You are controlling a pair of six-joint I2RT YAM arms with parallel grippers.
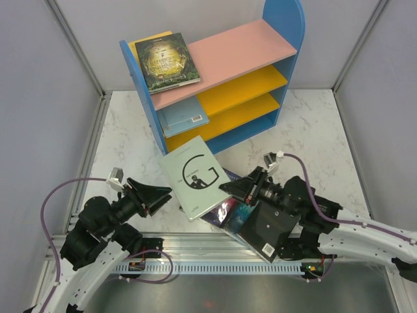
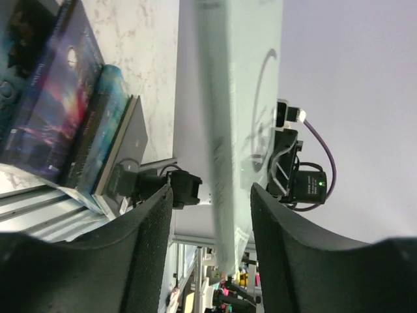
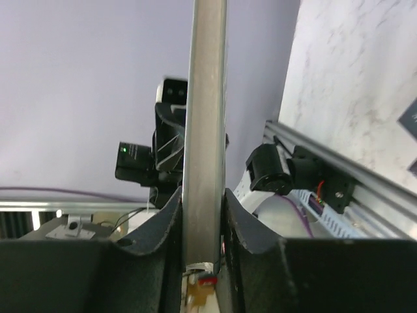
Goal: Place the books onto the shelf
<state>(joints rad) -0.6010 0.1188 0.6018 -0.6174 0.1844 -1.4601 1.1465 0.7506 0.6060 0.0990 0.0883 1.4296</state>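
top: high, downward | wrists: close, facing each other, share pale book (image 3: 204, 130)

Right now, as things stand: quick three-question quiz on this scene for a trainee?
1. True or false: the left jaws are clamped on the grey book.
2. Which book lies topmost on the pink board? A green book, B red book, C orange book.
3. Fill in: the stack of books on the table lies under the ___ arm.
Key: 1 false, they stand open just clear of it; the right jaws grip it. 2 A. 3 right.
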